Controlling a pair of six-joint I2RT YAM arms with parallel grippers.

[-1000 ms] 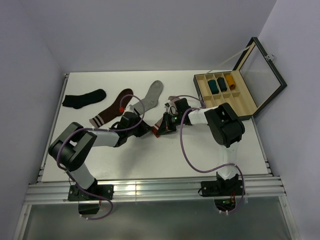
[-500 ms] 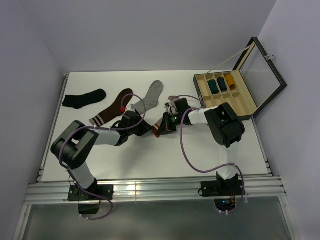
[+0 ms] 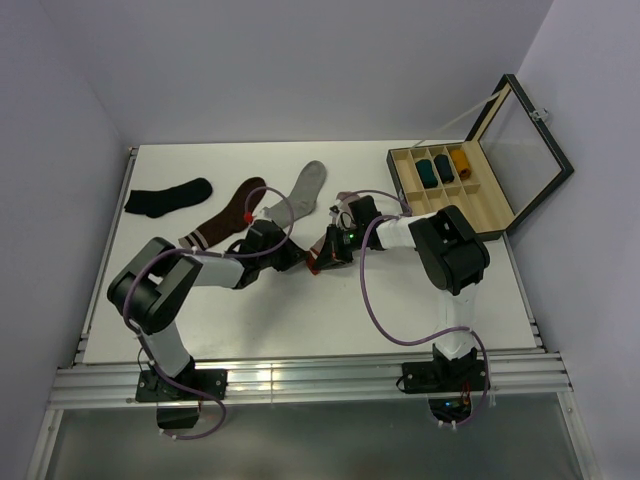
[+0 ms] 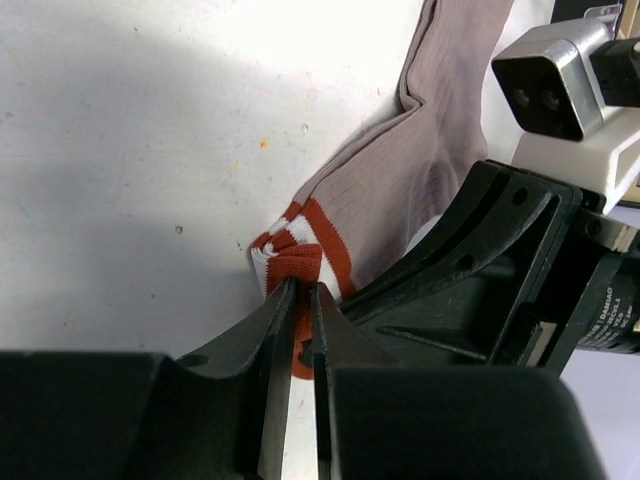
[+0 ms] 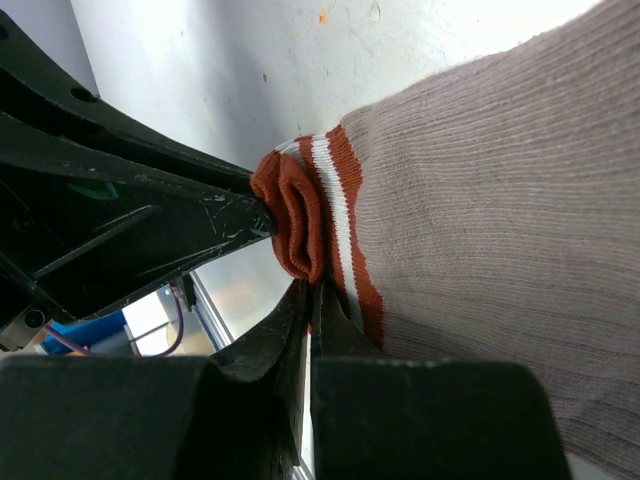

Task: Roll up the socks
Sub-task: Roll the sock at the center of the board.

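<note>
The pink sock [image 4: 400,170] is dusty, ribbed fabric lying flat near the middle of the table, slanting from its toe at the far right to its cuff at the near left. Its red-and-white striped cuff [image 5: 300,225] is bunched into a small, tight fold at that near-left end. Just to its left, the light grey sock [image 3: 300,190] lies flat and unrolled on the same slant, its cuff end hard to make out.

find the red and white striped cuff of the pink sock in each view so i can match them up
top external: striped cuff mid-table, between left tool and right tool.
left wrist: centre, at the left tool's tip.
right wrist: centre-left, just above the right tool's tip.
shared landmark: the white table under it.
</note>
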